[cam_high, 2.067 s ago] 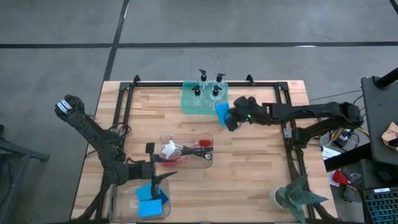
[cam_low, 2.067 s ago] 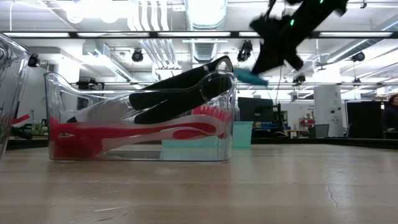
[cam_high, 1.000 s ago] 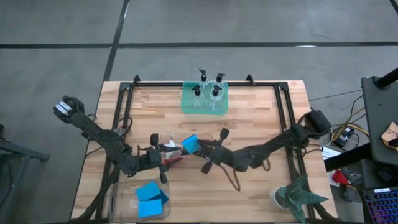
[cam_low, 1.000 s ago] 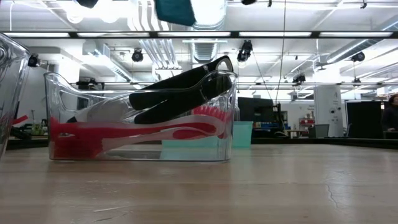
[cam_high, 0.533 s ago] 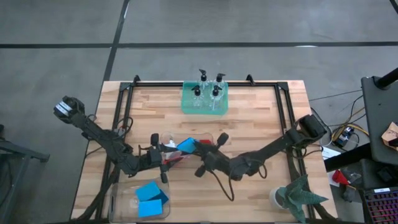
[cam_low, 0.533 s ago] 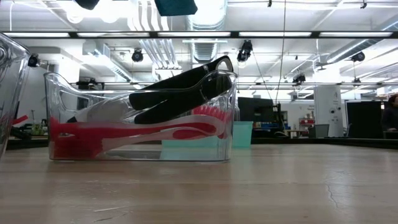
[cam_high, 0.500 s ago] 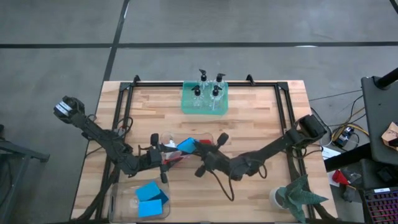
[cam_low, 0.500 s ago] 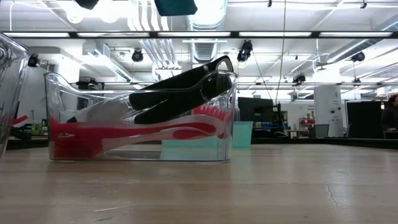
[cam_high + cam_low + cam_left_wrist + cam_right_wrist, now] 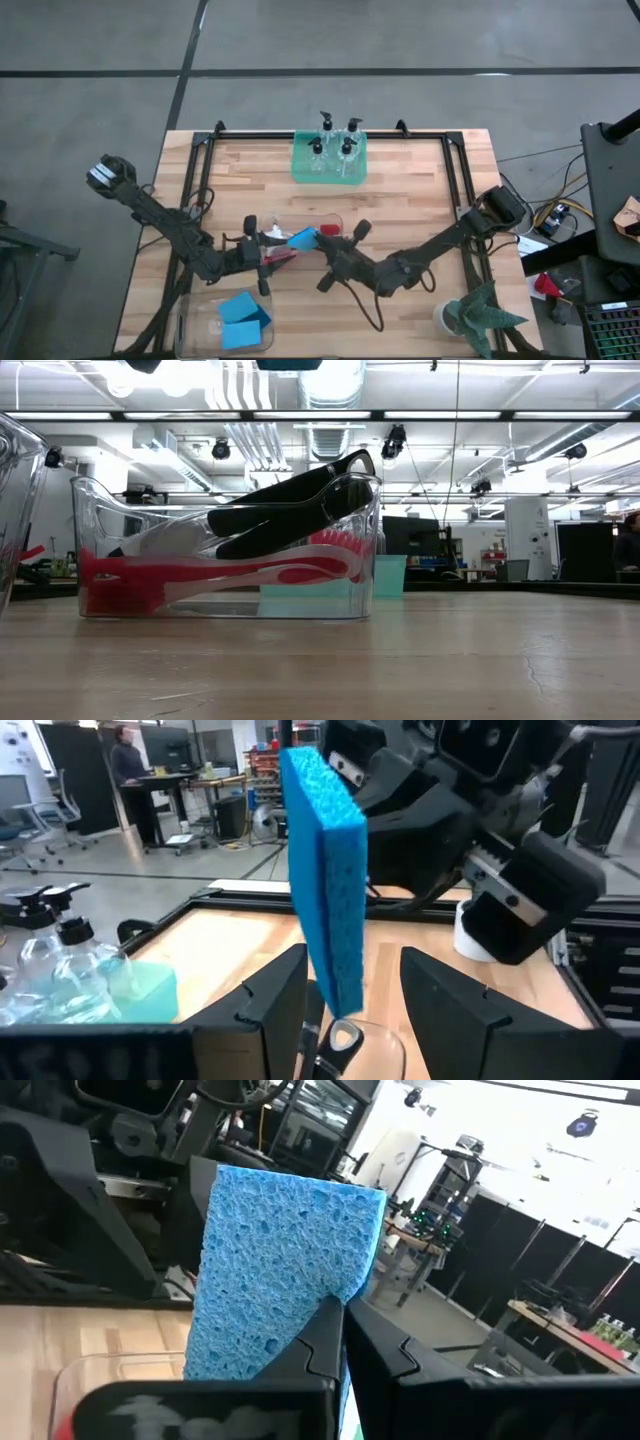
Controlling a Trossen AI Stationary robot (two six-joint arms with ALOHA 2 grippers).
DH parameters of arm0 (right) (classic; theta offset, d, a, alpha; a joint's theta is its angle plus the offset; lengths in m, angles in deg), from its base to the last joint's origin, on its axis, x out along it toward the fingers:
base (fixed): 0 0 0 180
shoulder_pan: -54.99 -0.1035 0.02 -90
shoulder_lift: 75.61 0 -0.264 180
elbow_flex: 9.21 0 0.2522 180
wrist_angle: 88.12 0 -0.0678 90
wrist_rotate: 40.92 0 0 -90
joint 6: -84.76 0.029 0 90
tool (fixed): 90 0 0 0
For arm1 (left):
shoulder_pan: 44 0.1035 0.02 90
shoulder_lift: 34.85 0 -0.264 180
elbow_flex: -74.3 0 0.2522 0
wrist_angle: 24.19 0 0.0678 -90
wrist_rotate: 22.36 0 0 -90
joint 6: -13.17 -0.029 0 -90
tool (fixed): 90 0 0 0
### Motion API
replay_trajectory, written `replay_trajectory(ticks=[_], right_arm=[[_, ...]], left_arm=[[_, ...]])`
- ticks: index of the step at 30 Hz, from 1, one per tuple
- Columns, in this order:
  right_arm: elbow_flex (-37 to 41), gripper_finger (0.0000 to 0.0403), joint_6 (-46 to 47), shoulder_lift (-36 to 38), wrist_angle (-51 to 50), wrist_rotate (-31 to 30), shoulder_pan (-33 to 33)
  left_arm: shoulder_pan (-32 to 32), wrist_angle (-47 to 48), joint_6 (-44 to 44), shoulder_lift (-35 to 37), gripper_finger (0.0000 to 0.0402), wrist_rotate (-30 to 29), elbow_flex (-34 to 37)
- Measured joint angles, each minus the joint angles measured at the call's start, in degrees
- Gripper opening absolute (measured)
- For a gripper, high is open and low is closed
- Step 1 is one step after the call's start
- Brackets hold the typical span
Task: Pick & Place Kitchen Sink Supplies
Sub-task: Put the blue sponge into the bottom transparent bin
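Here we see the right hand [image 9: 318,240] clamped tight on a blue sponge [image 9: 303,238], holding it edge-up above the clear bin [image 9: 225,545] at mid-surface. That bin holds red and black brushes [image 9: 240,565]. Our left hand [image 9: 262,253] sits just beside the sponge, its fingers [image 9: 270,1010] parted and, as far as we can make out, flanking the sponge's lower edge without gripping it. Three more sponges [image 9: 243,318] lie in another clear bin [image 9: 190,330] at the near left corner. Four pump bottles [image 9: 334,142] stand in the green tray [image 9: 300,165] at the far edge of the surface [image 9: 420,200].
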Motion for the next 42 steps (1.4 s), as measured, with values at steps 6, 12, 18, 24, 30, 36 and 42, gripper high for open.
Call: replay_trajectory(ticks=[6,12,18,24,30,36,42], right_arm=[[-0.19,0.0008,4.61,0.0,0.15,6.64,1.12],[-0.19,0.0008,5.79,-0.24,0.09,7.48,1.88],[-0.19,0.0008,5.13,-0.24,0.14,7.79,1.43],[-0.19,0.0008,6.26,-0.22,-0.92,8.99,0.99],[-0.19,0.0008,4.77,-0.17,-1.26,8.69,-0.37],[-0.19,0.0018,1.75,0.97,-4.42,7.28,-2.47],[-0.19,0.0065,4.4,2.92,-13.91,4.11,-3.79]], left_arm=[[0.74,-1.26,0.6,-0.96,0.0172,0.93,0.0],[0.81,-3.14,-0.59,-1.81,0.0172,2.14,0.0],[0.81,-3.22,0.15,-1.81,0.0132,1.98,0.0],[0.77,-2.84,-0.86,-1.81,0.0034,1.99,0.01],[0.74,-1.82,-0.86,-1.8,0.0015,2.09,0.04],[-1.02,2.17,3.22,-0.25,0.0008,5.49,0.04],[-5.41,17.81,15.04,4.73,0.0006,21.29,-0.33]])
